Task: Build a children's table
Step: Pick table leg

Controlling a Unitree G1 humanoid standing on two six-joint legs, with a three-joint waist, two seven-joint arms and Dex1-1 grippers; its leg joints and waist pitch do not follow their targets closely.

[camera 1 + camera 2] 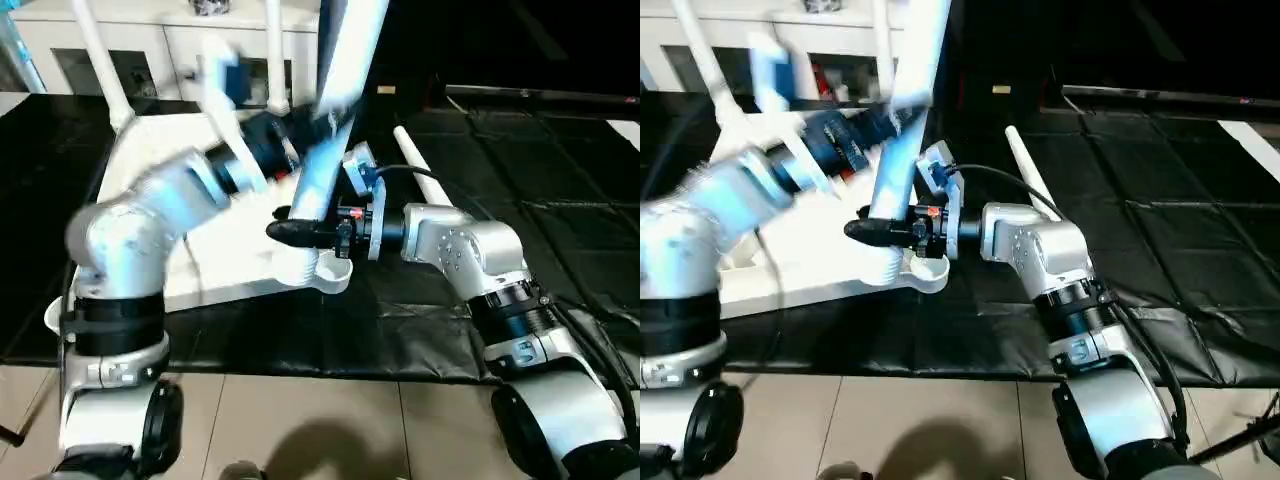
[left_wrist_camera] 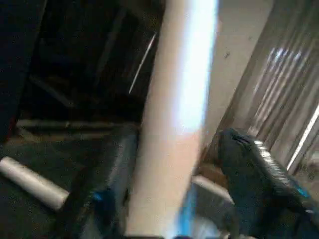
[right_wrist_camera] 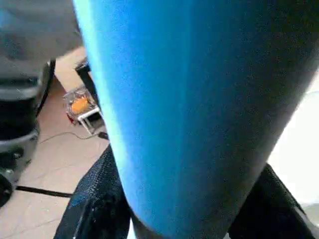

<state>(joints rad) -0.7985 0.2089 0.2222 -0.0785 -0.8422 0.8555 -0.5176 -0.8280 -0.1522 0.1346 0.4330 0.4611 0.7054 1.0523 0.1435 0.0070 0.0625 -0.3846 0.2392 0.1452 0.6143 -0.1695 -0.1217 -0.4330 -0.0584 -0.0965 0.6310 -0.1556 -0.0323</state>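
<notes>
**Leg held beside the empty near corner socket**

The white table top [image 1: 230, 250] is lying underside up on the black mat [image 1: 560, 200], its near right corner socket [image 1: 322, 270] empty, a tilted leg [image 1: 335, 110] held beside it. The right gripper [image 1: 290, 232] is clenching that leg near its lower end; the left gripper [image 2: 164, 199] is open beside it higher up. Four legs are showing: two [image 1: 100, 60] standing in far sockets, one [image 1: 420, 170] lying on open mat just beyond the right gripper.

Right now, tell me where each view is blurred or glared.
Left eye view: the left arm smears with motion, while the right hand looks sharp. Right eye view: same smear on that arm. Left wrist view: the table leg is soft, with a bright glare streak along it. Right wrist view: the leg sits too close, out of focus.
</notes>
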